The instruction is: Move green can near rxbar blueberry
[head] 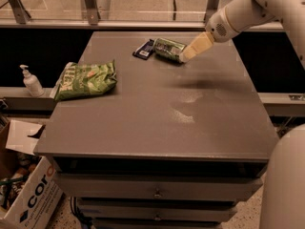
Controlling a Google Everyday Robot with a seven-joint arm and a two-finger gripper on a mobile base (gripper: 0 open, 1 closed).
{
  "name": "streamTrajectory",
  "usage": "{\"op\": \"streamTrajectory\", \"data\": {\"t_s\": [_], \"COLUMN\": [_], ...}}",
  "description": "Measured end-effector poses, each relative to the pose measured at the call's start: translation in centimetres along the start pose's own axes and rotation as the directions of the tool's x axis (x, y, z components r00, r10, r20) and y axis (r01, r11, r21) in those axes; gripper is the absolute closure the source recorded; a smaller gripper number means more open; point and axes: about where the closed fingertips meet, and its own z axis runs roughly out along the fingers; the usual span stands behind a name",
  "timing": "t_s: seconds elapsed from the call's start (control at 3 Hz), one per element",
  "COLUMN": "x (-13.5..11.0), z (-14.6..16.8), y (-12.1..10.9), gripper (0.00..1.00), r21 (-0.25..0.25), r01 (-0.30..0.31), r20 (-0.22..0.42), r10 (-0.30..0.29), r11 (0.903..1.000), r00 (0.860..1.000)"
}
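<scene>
Grey tabletop (157,113) w/ shut drawers below. Green can (168,49) lies on its side at the far edge, just beside rxbar blueberry (143,49), maybe touching. Gripper (190,53) sits at the can's right end; it is open and free. Looks like the placing step is done. Next: lift off w/o rolling the can. Chip bag (86,80) well apart, left. Cardboard box (28,199) on floor holds dark clutter, contents unclear.
</scene>
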Motion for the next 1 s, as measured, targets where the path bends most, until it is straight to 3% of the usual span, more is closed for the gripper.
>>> {"op": "streamTrajectory", "data": {"t_s": [0.67, 1.0], "x": [2.7, 3.5], "z": [-4.5, -4.7], "y": [4.6, 4.7], "gripper": [0.00, 0.00], "r21": [-0.065, -0.070], "r01": [-0.049, -0.062], "r20": [0.107, 0.105], "r10": [0.056, 0.069], "r11": [0.9967, 0.9957], "r00": [0.993, 0.992]}}
